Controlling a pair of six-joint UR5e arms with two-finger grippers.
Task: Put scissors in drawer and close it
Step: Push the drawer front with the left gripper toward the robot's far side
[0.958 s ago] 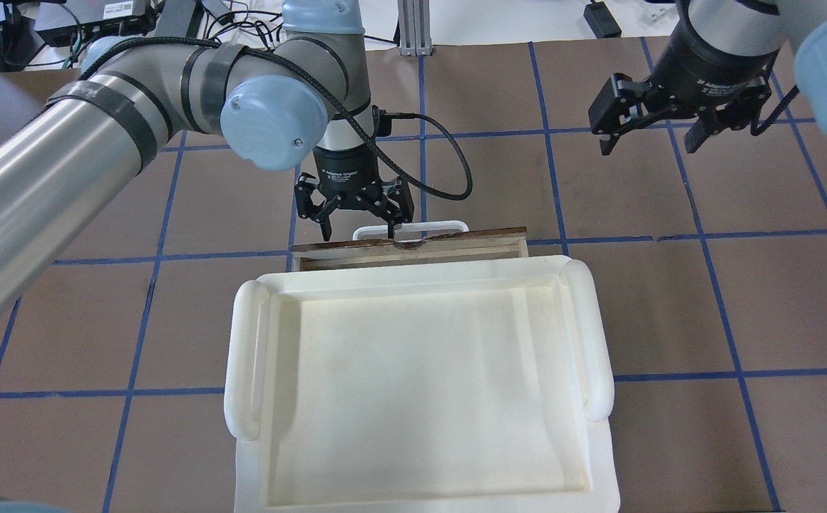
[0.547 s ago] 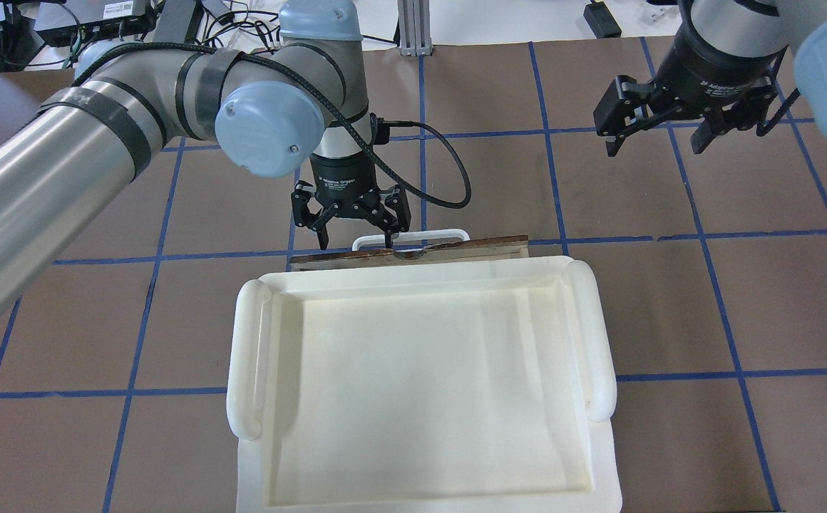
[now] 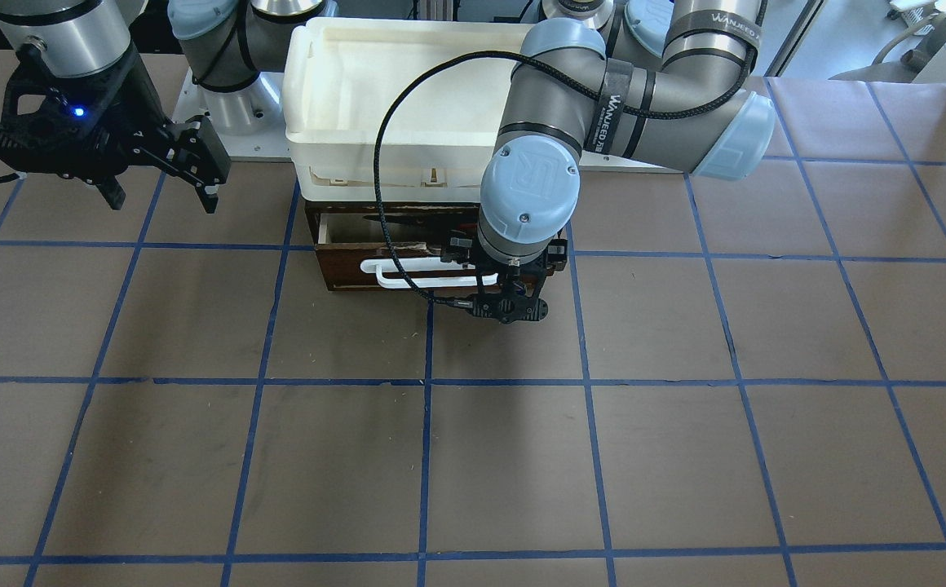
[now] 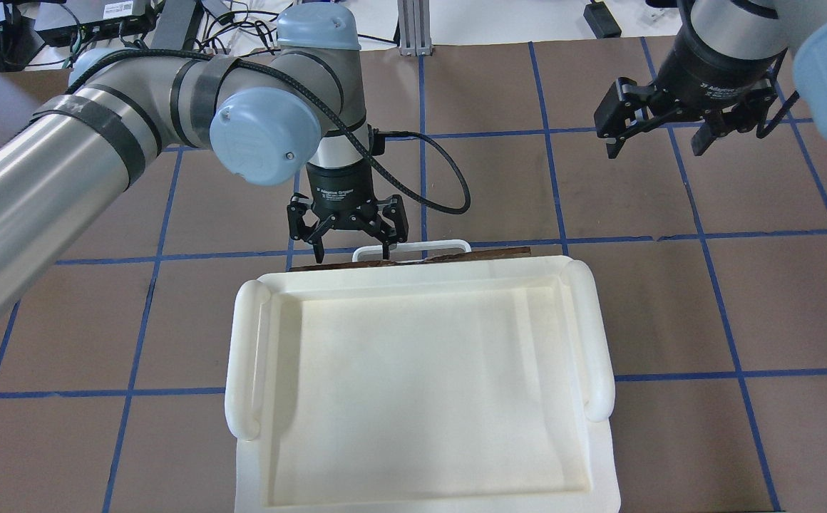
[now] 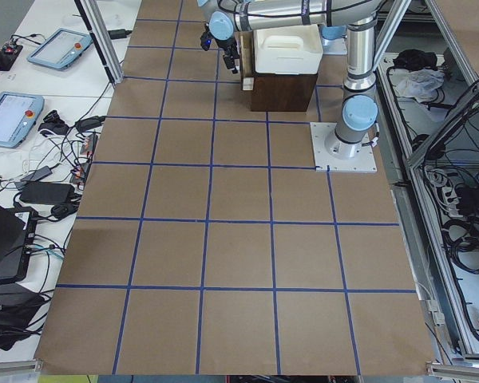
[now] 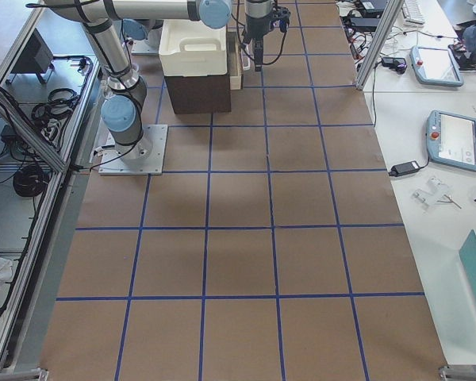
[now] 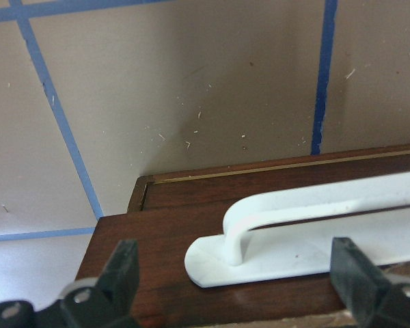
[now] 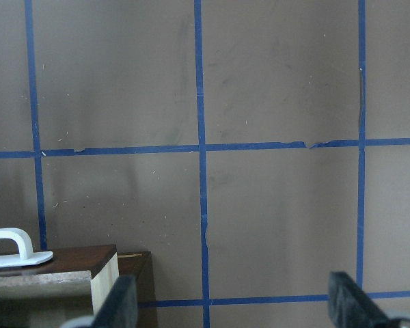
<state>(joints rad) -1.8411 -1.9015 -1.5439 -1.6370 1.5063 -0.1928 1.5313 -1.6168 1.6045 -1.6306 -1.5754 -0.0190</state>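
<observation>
While its fingers [image 7: 123, 270] stand spread wide with nothing between them, the left gripper [image 4: 351, 251] hangs at the dark front of the drawer [image 3: 342, 273], straddling one end of the white handle [image 7: 307, 205]. Whether a fingertip actually presses on the wood I cannot tell.

From across the bench [image 4: 670, 320], the drawer shows as out by only a narrow strip. In that shadowed gap lies a dark shape with a touch of orange-red, which I take to be the scissors [image 3: 420, 222]. So the scissors look to be in, and the step in hand is the closing push. The next move calls for a steady, square shove on the front, towards the robot, until it sits flush with the brown cabinet [image 5: 283, 92].

A white tray [image 4: 242, 342] rests on top of the cabinet and covers the drawer from above, so the overhead view hides the gap. The handle stands proud between the fingers and could catch one of them. A black cable [image 4: 456, 185] loops down beside the wrist, close to the handle.

The right gripper [image 4: 656, 148], also wide open and holding nothing, hovers well apart over bare bench.
</observation>
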